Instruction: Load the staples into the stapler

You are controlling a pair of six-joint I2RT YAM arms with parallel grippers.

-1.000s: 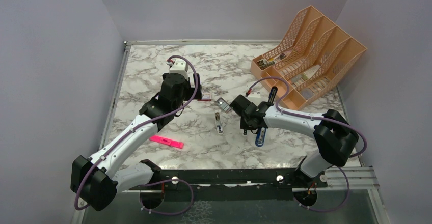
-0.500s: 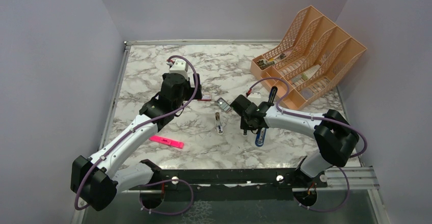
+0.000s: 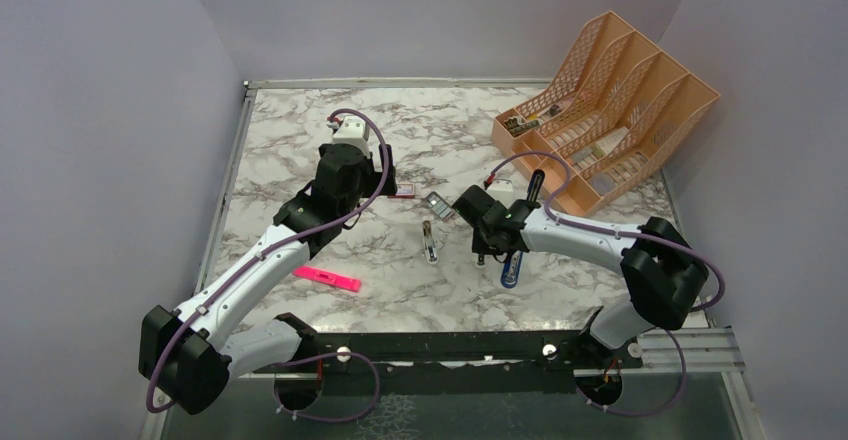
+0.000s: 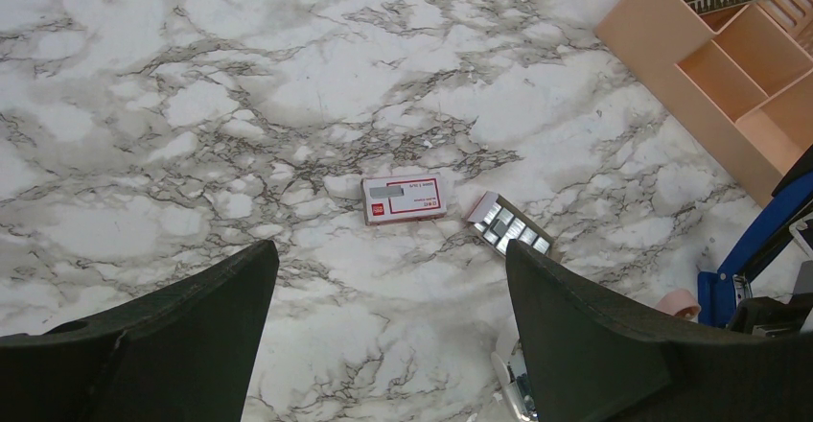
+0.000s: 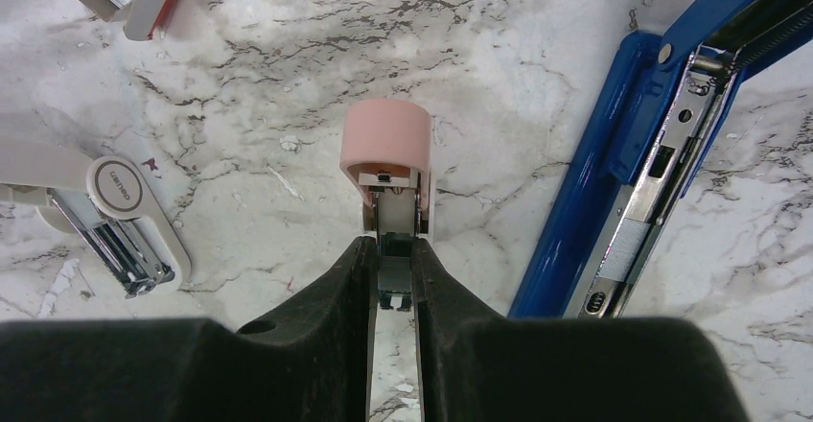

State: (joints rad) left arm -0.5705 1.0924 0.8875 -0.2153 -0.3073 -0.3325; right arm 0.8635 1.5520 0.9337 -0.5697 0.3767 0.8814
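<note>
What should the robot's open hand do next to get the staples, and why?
Probably the left gripper should come down and a little to its right, onto the staples. Its jaws stand wide open and empty above the table, and the staples lie beside the red-and-white box. The right gripper is shut on the metal rail of the pink stapler, so that arm looks busy.

Silver-grey staples (image 4: 510, 228) lie flat in a small open tray (image 4: 482, 207) on the worktop (image 4: 240, 105), just beside the red-and-white box (image 4: 404, 199). The right pincer (image 5: 393, 267) clamps the metal channel of the pink stapler (image 5: 385, 144).
</note>
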